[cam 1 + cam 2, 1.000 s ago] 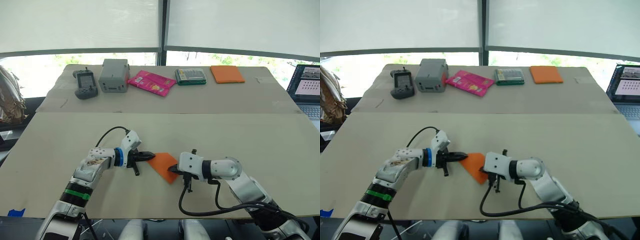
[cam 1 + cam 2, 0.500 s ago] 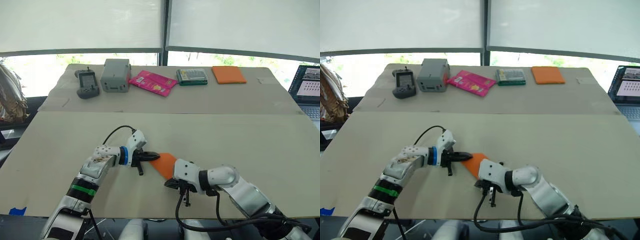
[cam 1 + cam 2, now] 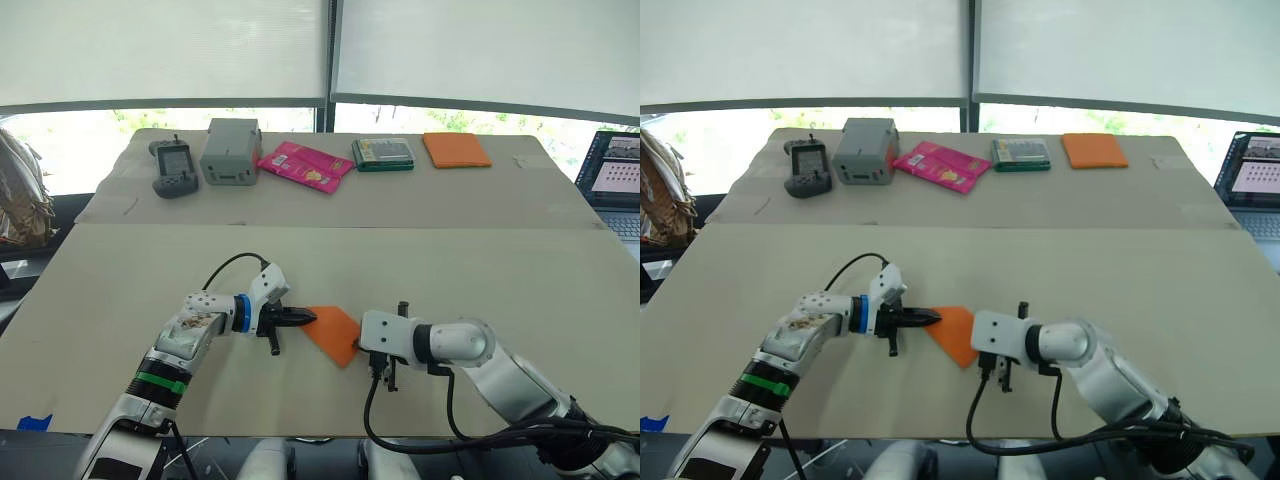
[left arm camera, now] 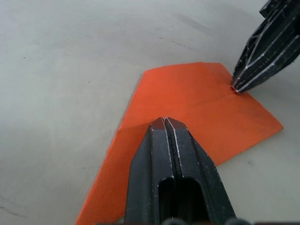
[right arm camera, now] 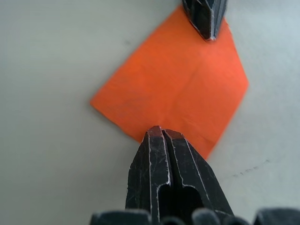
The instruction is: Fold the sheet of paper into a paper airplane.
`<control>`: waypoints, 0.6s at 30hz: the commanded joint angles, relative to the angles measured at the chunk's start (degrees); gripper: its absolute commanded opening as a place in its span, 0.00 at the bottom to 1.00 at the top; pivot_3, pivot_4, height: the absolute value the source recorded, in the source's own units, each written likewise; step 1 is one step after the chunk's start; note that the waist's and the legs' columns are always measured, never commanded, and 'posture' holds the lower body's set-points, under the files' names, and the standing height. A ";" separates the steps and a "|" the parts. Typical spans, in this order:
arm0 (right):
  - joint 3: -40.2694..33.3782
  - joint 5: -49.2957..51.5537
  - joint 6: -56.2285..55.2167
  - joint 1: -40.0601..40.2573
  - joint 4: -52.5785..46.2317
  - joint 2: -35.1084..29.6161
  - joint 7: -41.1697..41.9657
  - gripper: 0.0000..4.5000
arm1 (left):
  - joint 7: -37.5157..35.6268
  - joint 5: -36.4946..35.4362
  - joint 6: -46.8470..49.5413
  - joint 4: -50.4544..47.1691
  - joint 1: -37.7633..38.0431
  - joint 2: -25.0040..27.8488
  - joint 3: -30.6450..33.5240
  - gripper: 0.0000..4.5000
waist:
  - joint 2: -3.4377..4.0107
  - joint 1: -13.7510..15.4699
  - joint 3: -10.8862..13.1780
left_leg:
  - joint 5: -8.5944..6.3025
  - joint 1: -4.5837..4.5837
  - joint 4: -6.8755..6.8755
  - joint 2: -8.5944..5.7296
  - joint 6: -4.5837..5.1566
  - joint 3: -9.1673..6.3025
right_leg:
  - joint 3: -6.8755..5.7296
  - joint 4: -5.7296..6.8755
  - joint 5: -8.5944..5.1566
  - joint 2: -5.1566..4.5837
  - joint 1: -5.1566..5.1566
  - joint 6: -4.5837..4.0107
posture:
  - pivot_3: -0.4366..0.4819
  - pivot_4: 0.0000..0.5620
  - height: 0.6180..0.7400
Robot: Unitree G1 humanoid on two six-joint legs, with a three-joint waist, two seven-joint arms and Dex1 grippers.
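The sheet of paper (image 3: 332,331) lay flat on the near table (image 3: 480,280), partly folded into a wedge with a crease across it, sat between the two grippers. Left gripper (image 3: 306,316) came in from the robot's left, fingers pressed together with no gap, tips resting on the paper's left edge, nothing clamped between them. Right gripper (image 5: 158,132) faced it from the other side, fingers also pressed together, tips on the paper's right edge, pressing down rather than pinching. In the left wrist view the right fingertips (image 4: 236,86) touched the sheet near the crease end.

On the far table: a handheld controller (image 3: 171,167), a grey box (image 3: 229,151), a pink packet (image 3: 304,164), a green packet (image 3: 383,153) and an orange pad (image 3: 455,149), all well apart from the paper. A laptop (image 3: 612,172) sat at the far right.
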 commanded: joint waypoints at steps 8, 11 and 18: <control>-11.35 12.84 4.51 -0.32 -5.71 3.74 2.23 0.01 | -2.52 -5.55 4.94 -3.93 -1.37 2.24 5.51 0.00 | -0.01 -0.14 0.01 | 0.00 -0.12 0.00 0.05 0.00 -0.04 | -0.01 0.02 0.00 -0.01 -0.11 0.00 | 0.48 0.27 1.00; -11.03 16.16 7.36 -0.33 -8.13 4.21 3.17 0.01 | -3.32 -6.48 6.13 -5.75 -1.47 4.02 6.37 0.00 | -0.01 -0.33 0.01 | 0.00 -0.18 0.00 0.09 0.00 -0.07 | -0.05 0.01 0.00 0.01 -0.17 0.00 | 0.48 0.27 1.00; -1.87 17.67 15.01 -1.19 -9.01 9.14 -0.05 0.01 | -4.32 -6.46 7.46 -8.53 -1.96 7.37 6.80 0.00 | 0.00 -0.62 0.01 | 0.00 -0.19 -0.01 0.09 0.01 -0.10 | -0.07 0.01 0.00 0.01 -0.17 0.00 | 0.48 0.27 1.00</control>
